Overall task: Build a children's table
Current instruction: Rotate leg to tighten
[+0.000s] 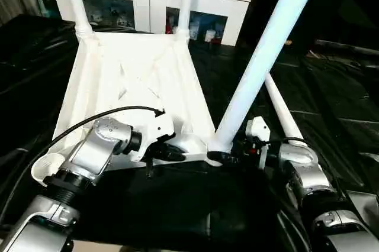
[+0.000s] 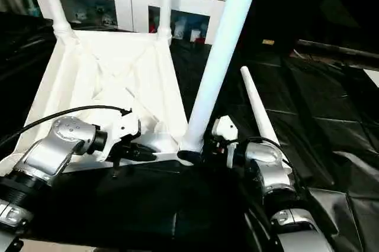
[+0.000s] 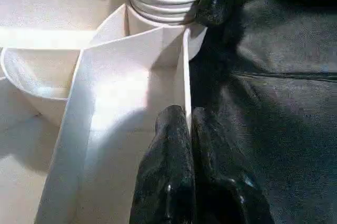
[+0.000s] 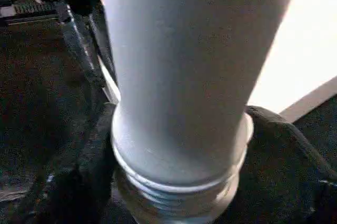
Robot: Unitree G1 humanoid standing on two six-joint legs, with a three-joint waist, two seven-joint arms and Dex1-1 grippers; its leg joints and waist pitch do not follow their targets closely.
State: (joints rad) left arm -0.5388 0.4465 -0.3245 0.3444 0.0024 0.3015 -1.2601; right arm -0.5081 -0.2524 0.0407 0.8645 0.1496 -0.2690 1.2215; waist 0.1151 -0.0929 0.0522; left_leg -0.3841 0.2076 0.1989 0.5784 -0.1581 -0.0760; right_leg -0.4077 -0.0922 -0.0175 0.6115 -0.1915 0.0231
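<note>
**On the black worktop: both hands at one corner**

On the black worktop (image 1: 331,86) the children's table (image 1: 136,80) lies underside up. The left hand (image 3: 188,129) reaches in level, pinched together on the near rim — the right hand (image 1: 228,158) clamps the leaning leg (image 1: 266,51) just above its threaded base

Your silver left forearm (image 1: 71,175) reaches in from the lower left, its white wrist turned inward, and your left gripper (image 3: 188,129) has its two black fingers pinched together. Your silver right forearm (image 1: 314,187) comes in from the lower right; your right gripper (image 1: 228,157) stands with its black fingers (image 4: 284,150) about half open.
</note>
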